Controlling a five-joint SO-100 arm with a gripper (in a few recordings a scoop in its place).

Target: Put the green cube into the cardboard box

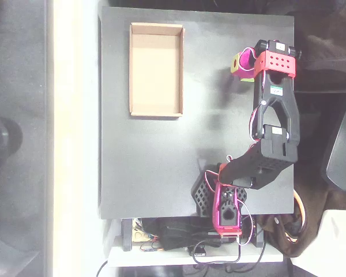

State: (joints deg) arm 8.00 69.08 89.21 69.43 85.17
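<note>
The cardboard box [155, 69] lies on the black table [150, 161] at the upper left, tan, shallow, and with a bare floor. My magenta gripper [239, 64] is at the table's upper right, pointing straight down and about a box-width to the box's right. It carries a yellow patch with a dark hole at its tip. A sliver of yellow-green at the gripper's lower edge looks like the green cube [248, 78], mostly hidden under the gripper. The jaws are partly open and closing; I cannot tell whether they hold it.
The arm's red wrist block [279, 62] and black links [275, 138] run down the table's right side to the magenta base [228, 210] at the bottom edge. Cables and electronics [179, 236] sit below the table. A white strip [75, 138] borders the left.
</note>
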